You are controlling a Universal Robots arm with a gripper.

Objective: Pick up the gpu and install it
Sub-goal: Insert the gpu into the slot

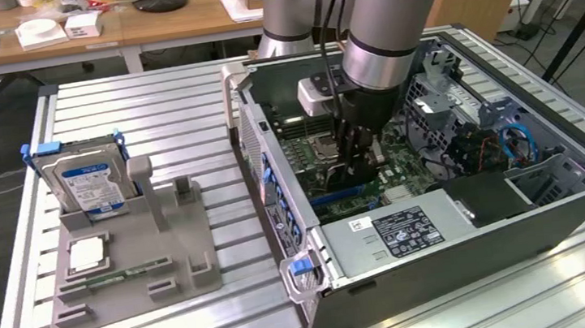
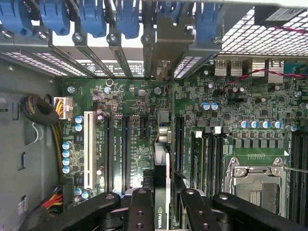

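**GPU held edge-on over motherboard slots**

Gripper fingers are seen pinched on the gpu, which is held edge-on between them, directly above the motherboard inside the open computer case. Card's bracket end is pointed toward the case's rear slot covers. Beside the case, a hard drive is stood upright in a grey holder.

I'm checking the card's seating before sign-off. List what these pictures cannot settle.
- Exterior view: the gpu lower edge and its slot are hidden by the arm and the gripper.
- Wrist view: the gpu shows edge-on between the fingers, so whether its connector has entered the slot cannot be told.
- Wrist view: the card's near end is cut off by the picture's edge.
- Exterior view: the hard drive label text is too small to read.
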